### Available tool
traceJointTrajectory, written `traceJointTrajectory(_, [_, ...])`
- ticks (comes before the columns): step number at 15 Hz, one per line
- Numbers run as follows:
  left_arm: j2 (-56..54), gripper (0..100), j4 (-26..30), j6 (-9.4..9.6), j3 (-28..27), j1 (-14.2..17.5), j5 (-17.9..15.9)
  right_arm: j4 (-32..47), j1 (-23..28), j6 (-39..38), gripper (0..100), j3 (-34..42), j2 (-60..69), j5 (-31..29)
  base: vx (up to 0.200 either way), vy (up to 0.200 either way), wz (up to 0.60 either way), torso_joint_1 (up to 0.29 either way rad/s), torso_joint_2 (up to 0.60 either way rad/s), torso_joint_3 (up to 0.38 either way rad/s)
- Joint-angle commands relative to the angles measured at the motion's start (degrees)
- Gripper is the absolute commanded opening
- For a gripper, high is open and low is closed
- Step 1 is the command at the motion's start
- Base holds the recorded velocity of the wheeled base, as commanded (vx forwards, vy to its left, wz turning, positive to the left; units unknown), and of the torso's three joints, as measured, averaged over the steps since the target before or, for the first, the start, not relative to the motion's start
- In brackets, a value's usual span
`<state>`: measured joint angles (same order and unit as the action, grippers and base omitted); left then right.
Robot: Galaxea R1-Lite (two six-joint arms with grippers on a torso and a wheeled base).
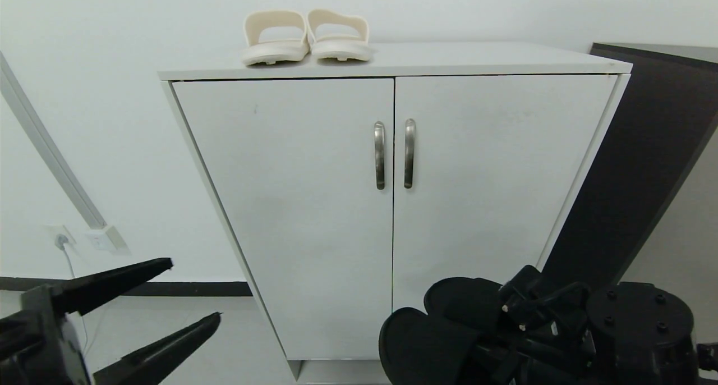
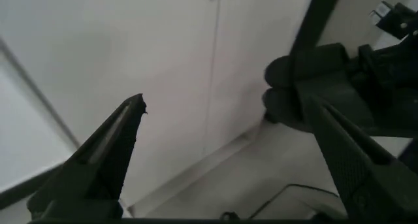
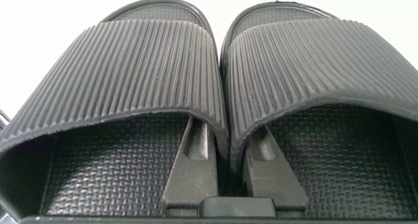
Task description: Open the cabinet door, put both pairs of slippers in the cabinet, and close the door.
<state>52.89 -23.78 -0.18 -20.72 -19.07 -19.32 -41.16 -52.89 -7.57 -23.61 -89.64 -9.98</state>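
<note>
Lower right of the head view: right gripper [image 3: 225,145] clamped on the pair of black slippers [image 3: 150,74]. One finger sits under each strap, pinching the two inner walls together. The pair is held low in front of the cabinet [image 1: 477,56], before its right door [image 1: 493,177]. Lower left of the frame: left gripper [image 1: 193,289], fingers wide apart, off to the side of the cabinet. Both doors closed, left door [image 1: 291,205] meeting the right one at centre. Two vertical metal handles [image 1: 380,155] flank the seam. Cream slippers [image 1: 307,37] sit on the cabinet top, upper centre-left, side by side and touching. Dark panel [image 1: 645,166] at right edge beside the cabinet.
</note>
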Motion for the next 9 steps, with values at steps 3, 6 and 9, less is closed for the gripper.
traceJointTrajectory(3, [13.8, 100, -1.0, -6.15, -11.3, -17.6, 9.4, -0.1, 0.2, -0.1, 0, 0.1, -1.2, 0.0, 0.000, 0.000, 0.00, 0.000, 0.00, 0.000])
traceJointTrajectory(6, [20.2, 100, -1.1, -6.41, -18.2, -23.1, 11.0, -0.9, 0.5, -0.1, 0, 0.1, -1.5, -0.3, 0.000, 0.000, 0.00, 0.000, 0.00, 0.000])
traceJointTrajectory(9, [27.3, 100, -2.5, -6.50, -25.0, -23.0, 10.5, -1.4, 0.5, 0.0, 0, 0.1, -1.4, -0.5, 0.000, 0.000, 0.00, 0.000, 0.00, 0.000])
